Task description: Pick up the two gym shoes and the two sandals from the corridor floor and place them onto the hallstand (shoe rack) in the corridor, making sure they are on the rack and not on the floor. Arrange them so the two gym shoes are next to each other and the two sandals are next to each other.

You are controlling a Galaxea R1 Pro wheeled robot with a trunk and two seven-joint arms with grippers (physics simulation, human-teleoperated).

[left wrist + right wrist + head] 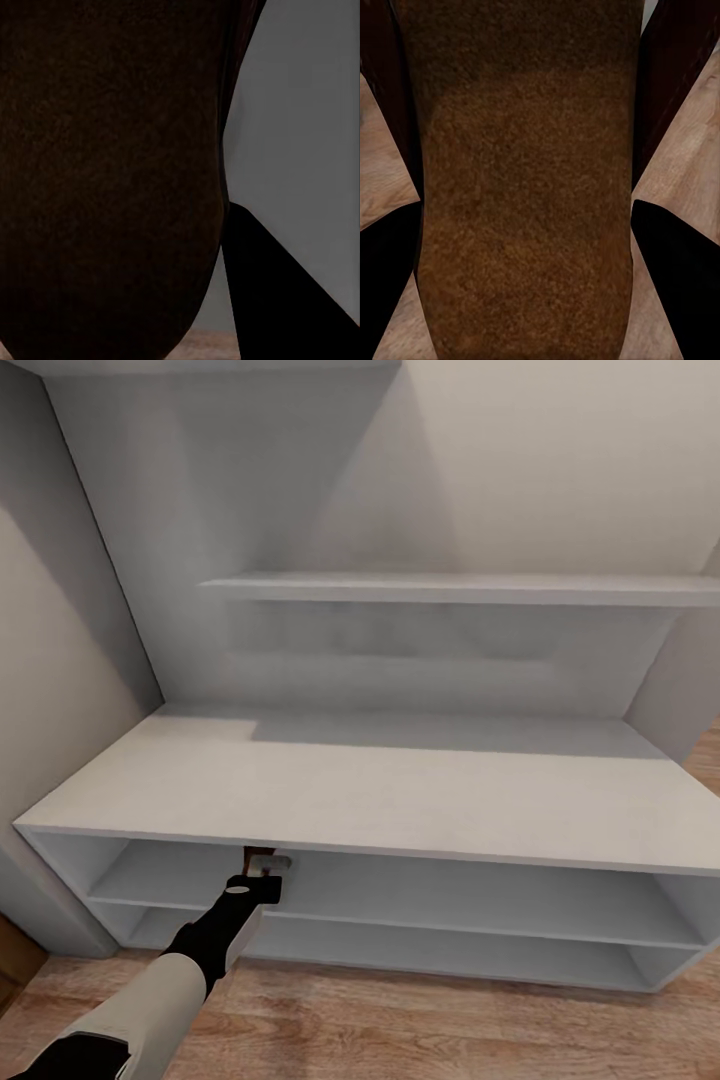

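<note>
The hallstand stands straight ahead, pale grey-white, with a bare flat top and two open shelf rows. My left gripper reaches to the front edge of the upper shelf row, just under the top. It is shut on a dark brown sandal, of which a brown sliver shows above the fingers in the head view. One black finger lies beside the sandal. My right gripper is shut on the other brown sandal, with the corridor floor behind it. The gym shoes are out of view.
A floating shelf crosses the tall back panel above the bench top. A wall closes in on the left side of the hallstand. Wood plank floor runs in front of the unit.
</note>
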